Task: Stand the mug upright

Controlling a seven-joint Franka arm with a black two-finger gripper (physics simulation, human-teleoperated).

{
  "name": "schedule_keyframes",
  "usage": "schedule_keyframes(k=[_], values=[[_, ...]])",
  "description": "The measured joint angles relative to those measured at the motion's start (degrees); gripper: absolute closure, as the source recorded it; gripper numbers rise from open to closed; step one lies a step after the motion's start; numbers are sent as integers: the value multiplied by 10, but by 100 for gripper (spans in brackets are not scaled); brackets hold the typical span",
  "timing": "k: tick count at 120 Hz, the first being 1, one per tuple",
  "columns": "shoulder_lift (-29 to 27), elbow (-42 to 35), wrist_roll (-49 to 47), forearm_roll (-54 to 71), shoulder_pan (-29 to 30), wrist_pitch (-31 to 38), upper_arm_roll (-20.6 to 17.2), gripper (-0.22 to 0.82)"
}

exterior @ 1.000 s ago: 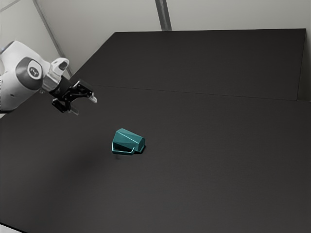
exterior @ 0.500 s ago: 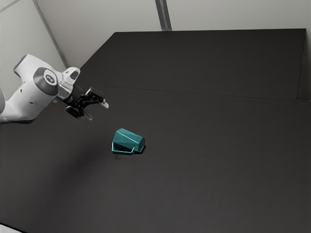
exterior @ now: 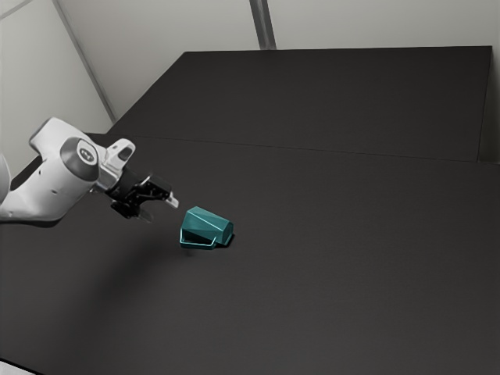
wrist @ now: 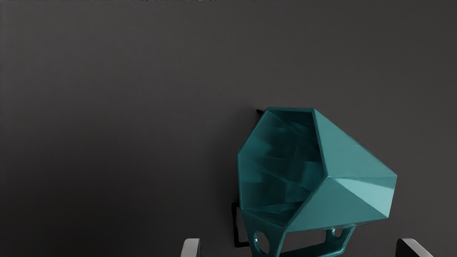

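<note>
Hovering near the teal mug (exterior: 209, 223), the end effector (exterior: 160, 209) is sitting wide open, and the mug's lying on its side on the table (exterior: 328, 273).

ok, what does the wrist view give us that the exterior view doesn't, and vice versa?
Wrist adds: the mug's faceted inside and round holes in its handle.
Exterior adds: the arm and the wall behind.
Shared: the mug on its side on the table, plus the open pincer.
</note>
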Motion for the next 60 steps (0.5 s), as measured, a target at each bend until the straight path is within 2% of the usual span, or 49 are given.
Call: schedule_keyframes(k=[41,60], values=[[27,2,31,-13,28,10,0,1],[38,9,40,-25,19,13,-3,1]])
